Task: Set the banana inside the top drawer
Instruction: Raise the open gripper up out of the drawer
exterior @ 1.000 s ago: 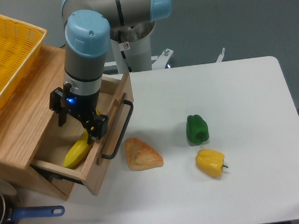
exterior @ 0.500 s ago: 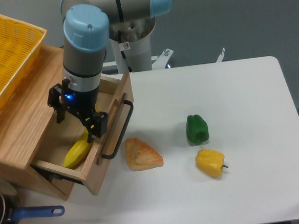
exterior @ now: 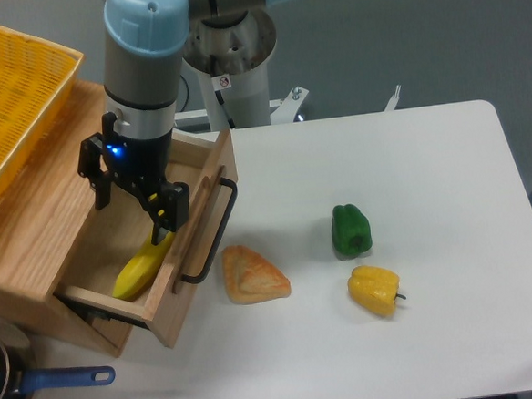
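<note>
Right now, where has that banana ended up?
The banana lies inside the open top drawer at the left of the camera view, just below the robot's hand, left of the bread piece.

A white counter in front of a gray wall

The counter [exterior: 452, 241] is smooth and white, with rounded corners, and the light on it is soft and even. Behind it the wall [exterior: 419, 33] is plain gray-blue. A wooden cabinet [exterior: 30, 225] sits at the left side of the counter. At the far right edge a thin gray strip shows, too small to tell what it is.
</note>
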Motion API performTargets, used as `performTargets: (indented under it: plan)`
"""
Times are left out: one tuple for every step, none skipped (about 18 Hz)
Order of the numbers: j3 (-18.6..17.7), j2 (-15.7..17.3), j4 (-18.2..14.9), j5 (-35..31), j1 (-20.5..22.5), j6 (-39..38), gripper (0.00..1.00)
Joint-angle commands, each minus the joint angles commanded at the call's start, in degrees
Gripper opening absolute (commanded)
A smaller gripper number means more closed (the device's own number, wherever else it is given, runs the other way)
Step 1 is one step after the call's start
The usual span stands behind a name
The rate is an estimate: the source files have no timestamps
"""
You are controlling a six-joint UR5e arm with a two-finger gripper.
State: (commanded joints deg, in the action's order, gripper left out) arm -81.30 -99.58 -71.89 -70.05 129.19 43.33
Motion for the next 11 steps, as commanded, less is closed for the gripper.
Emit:
performTargets:
  plan:
    - [0.1, 0.1, -0.1, -0.1, 0.1, 0.0, 1.00]
    - [0.1, 0.1, -0.1, -0.1, 0.3, 0.0, 1.00]
    - [0.1, 0.1, -0.1, -0.1, 0.5, 0.1, 1.00]
    - [0.1, 0.2, -0.2, -0.1, 1.4, 0.3, 1.00]
    - [-0.1, 0.3, -0.3, 0.0, 2.2, 1.2, 1.00]
    - [-0.7, 0.8, -0.4, 0.0, 3.0, 2.5, 1.00]
    - [-0.8, 0.9, -0.4, 0.1, 3.4, 2.7, 1.00]
    - [-1.0, 0.9, -0.4, 0.1, 3.9, 2.8, 1.00]
    - [-1.1, 1.0, -0.4, 0.1, 4.5, 2.8, 1.00]
    - [-1.1, 1.0, -0.4, 0.1, 5.0, 3.0, 1.00]
    - [-1.3, 1.1, -0.4, 0.0, 5.5, 3.9, 1.00]
